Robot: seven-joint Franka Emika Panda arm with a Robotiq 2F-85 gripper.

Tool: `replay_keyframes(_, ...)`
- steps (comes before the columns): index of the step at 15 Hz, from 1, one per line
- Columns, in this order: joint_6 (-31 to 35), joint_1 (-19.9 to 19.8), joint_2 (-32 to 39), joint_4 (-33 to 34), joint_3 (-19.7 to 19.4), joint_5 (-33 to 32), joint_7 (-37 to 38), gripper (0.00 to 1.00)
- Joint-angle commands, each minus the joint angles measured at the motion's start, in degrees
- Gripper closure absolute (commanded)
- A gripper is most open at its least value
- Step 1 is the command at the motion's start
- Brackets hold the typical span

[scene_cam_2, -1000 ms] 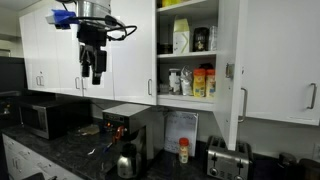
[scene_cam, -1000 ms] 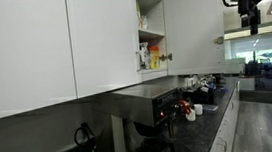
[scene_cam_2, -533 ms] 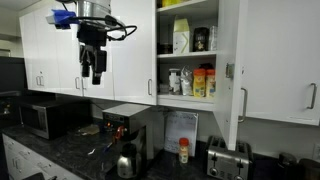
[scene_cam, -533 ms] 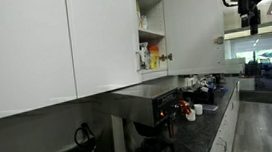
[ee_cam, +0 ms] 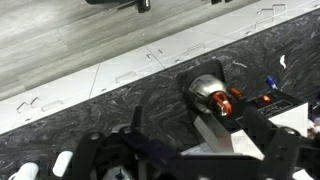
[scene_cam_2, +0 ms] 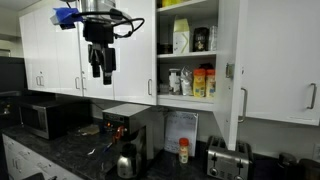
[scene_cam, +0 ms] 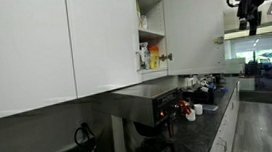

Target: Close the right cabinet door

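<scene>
The tall, narrow, glossy white right cabinet door (scene_cam_2: 229,60) stood swung out from the upper cabinet, nearly edge-on to us. Its slim vertical silver bar handle (scene_cam_2: 242,105) was near its lower edge. Beside it the open white shelves (scene_cam_2: 187,54) held a pale carton (scene_cam_2: 181,38), a dark jar (scene_cam_2: 201,40) and orange and yellow bottles (scene_cam_2: 205,82); we could not read any label at this size. Flat closed white doors (scene_cam_2: 135,50) ran on past the shelves. In front of them, well apart from the open door, the black two-fingered gripper (scene_cam_2: 103,76) hung in open air, pointing down, fingers spread and gripping nothing. Below it stood a boxy steel coffee machine (scene_cam_2: 125,125) on a dark speckled stone counter (scene_cam_2: 60,150), with a black microwave (scene_cam_2: 45,118) alongside and a shiny metal toaster (scene_cam_2: 228,158) under the open door.
</scene>
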Motion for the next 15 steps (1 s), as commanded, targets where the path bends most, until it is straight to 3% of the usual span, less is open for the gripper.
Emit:
replay_keyframes(1, 5.2, -1.5, 2.2, 1.6, -2.2, -1.0, -5.3, 0.00)
replay_keyframes(8, 12.7, -1.2, 4.5, 4.7, -5.7, -1.4, -12.0, 0.00)
replay_keyframes(15, 22.1, -0.9, 7.5, 7.7, -7.9, 0.6, -13.3, 0.00)
